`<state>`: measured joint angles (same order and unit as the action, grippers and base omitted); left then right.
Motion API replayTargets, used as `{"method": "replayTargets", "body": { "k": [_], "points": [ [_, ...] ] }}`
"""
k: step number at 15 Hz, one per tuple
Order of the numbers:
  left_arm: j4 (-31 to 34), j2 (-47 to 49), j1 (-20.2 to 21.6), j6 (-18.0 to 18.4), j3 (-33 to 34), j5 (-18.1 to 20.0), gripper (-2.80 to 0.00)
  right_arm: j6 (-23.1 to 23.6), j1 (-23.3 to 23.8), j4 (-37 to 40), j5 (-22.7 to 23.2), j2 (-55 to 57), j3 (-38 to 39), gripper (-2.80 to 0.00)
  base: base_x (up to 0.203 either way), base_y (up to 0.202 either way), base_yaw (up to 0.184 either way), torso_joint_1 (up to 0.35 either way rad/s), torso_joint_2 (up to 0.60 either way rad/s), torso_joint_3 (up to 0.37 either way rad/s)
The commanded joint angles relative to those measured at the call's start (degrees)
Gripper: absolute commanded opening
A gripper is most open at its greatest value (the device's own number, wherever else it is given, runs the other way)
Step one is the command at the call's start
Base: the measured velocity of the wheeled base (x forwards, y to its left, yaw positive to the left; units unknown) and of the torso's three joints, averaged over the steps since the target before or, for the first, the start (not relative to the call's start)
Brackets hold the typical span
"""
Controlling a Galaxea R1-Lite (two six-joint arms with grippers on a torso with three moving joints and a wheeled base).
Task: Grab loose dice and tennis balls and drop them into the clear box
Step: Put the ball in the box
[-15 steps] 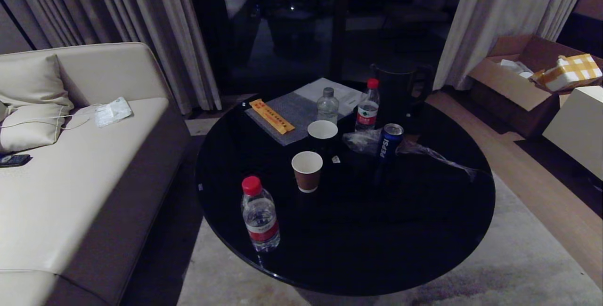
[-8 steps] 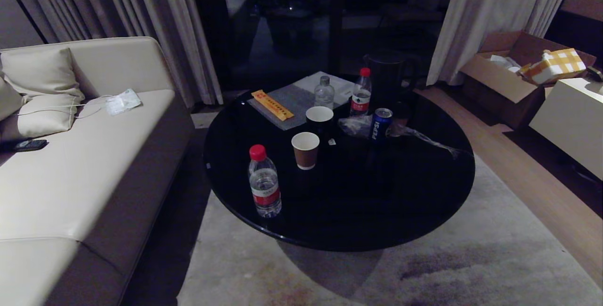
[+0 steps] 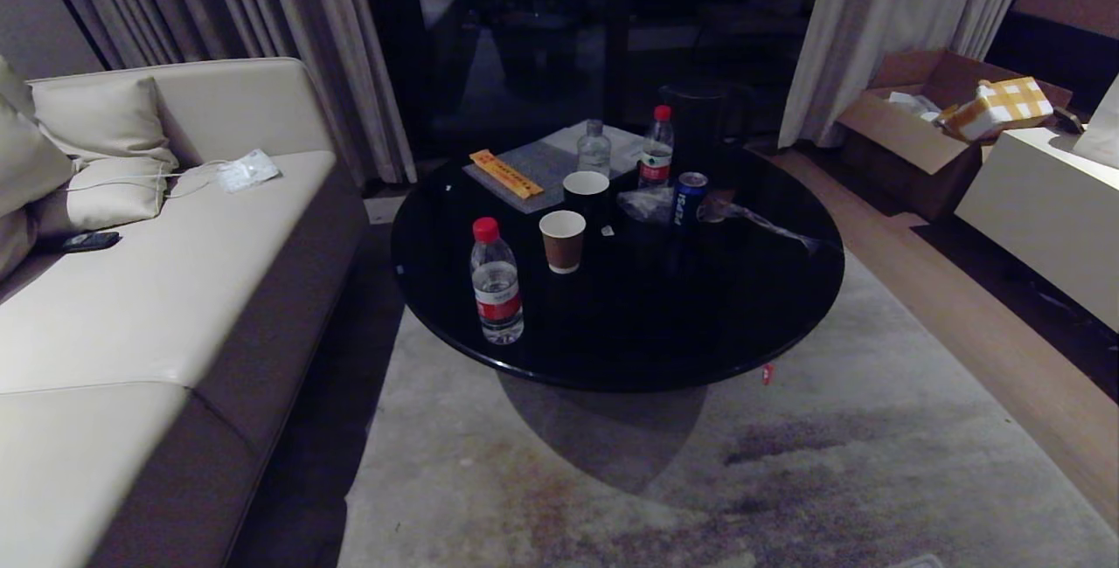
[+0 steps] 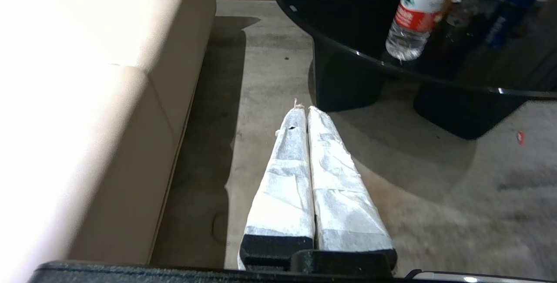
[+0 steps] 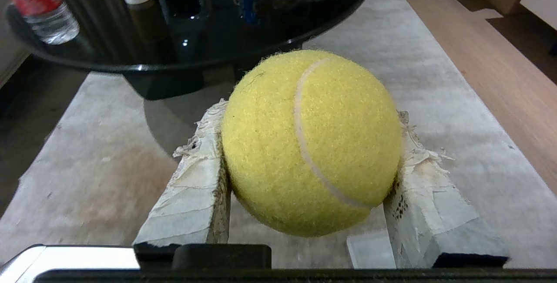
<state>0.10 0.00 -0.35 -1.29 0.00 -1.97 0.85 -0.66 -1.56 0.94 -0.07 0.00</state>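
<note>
A tennis ball (image 5: 311, 141) is clamped between the right gripper (image 5: 304, 143) fingers; the left gripper (image 4: 303, 111) fingers are pressed together, empty.

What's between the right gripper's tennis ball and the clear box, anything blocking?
Nothing that I can see: the clear box is on the rug, partly in view below the ball. The right gripper is shut on the tennis ball, held above the rug short of the round black table. That table, carrying bottles, cups and a can, is the only large thing ahead.
</note>
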Motion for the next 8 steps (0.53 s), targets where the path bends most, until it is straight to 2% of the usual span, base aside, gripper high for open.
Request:
{"method": "replayTargets", "body": {
  "k": [1,8],
  "points": [
    [0.0,0.1,0.0,0.0,0.1,0.0,-2.80,0.0,0.0,0.0,0.0,0.1,0.6,-2.80,-0.189,0.000,0.000,0.000,0.00,0.006],
    [0.0,0.1,0.0,-0.1,0.1,0.0,-2.80,0.1,0.0,0.0,0.0,0.1,0.5,-2.80,-0.184,0.000,-0.001,0.002,0.00,0.004]
  ]
}}
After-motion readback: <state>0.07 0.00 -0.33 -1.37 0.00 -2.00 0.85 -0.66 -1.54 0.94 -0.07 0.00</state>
